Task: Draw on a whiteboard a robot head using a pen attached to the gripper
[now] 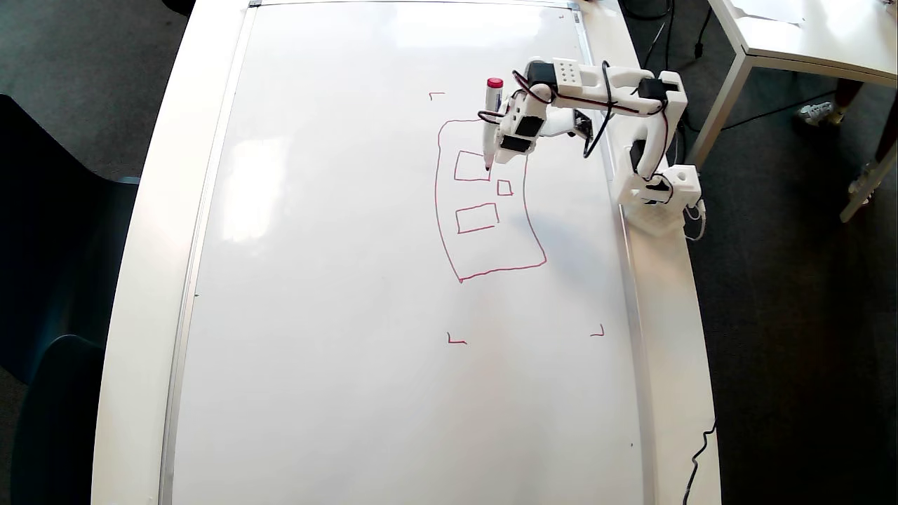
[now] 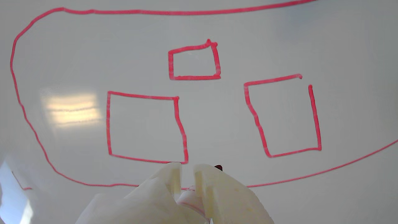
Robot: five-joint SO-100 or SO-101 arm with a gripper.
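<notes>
Clamping the pen [image 1: 490, 123], the gripper [image 1: 506, 146] is working inside the robot head [image 1: 484, 203] at upper centre of the whiteboard [image 1: 337, 280] in the overhead view, its side box seemingly undrawn.

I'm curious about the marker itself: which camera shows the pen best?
The overhead view: the whole pen shows, red cap to tip, beside the hand. The wrist view catches only its dark tip behind the fingers.
</notes>
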